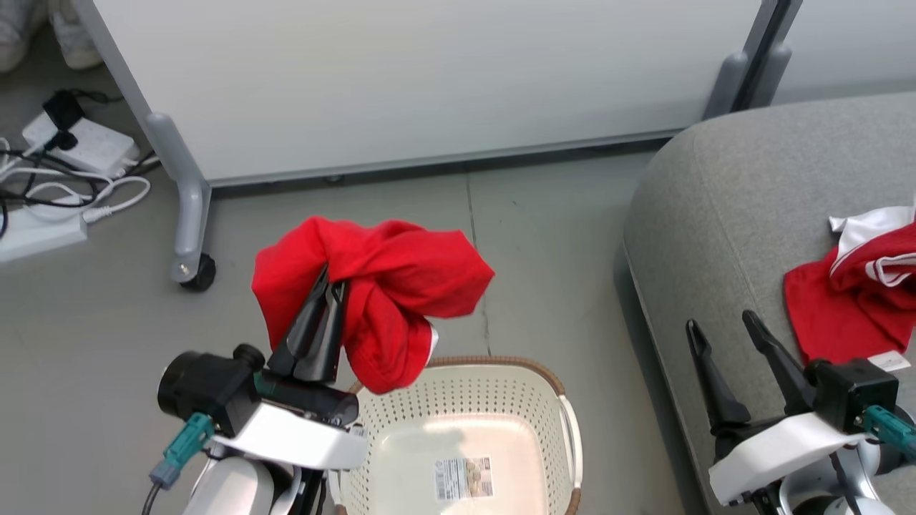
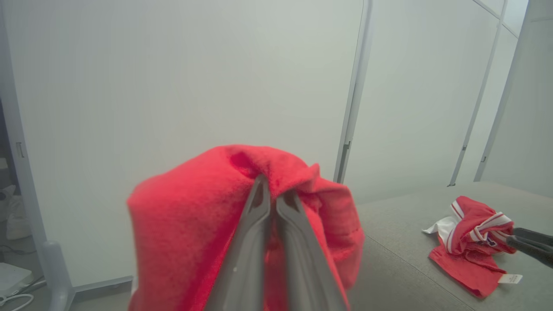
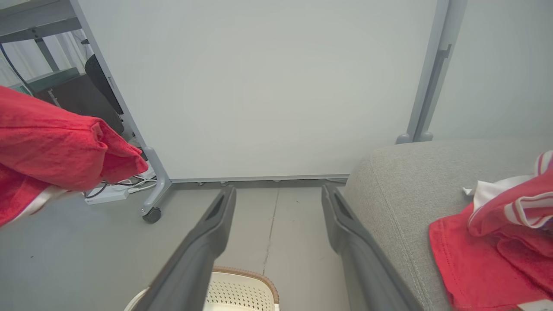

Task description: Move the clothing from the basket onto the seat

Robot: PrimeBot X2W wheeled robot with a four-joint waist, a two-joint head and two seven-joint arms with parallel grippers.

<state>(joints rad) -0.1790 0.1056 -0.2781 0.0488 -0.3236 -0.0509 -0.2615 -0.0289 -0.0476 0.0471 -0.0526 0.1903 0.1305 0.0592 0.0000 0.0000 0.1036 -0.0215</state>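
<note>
Basket (image 1: 501, 400) on grey floor (image 1: 544, 236); white wheeled partition (image 1: 429, 79) behind, seat (image 1: 723, 207) right

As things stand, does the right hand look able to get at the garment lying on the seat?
Probably yes: the right hand is open and empty at the edge of the seat, the red garment lies just beside it, and nothing stands between them.

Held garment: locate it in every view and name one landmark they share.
Head view: held garment left of centre, pinched by the left gripper, above the basket in the picture.
Left wrist view: garment bottom centre, bunched around the shut fingers.
Right wrist view: garment at the left edge.
Shared landmark: second garment on the seat, at the right in all three.
</note>
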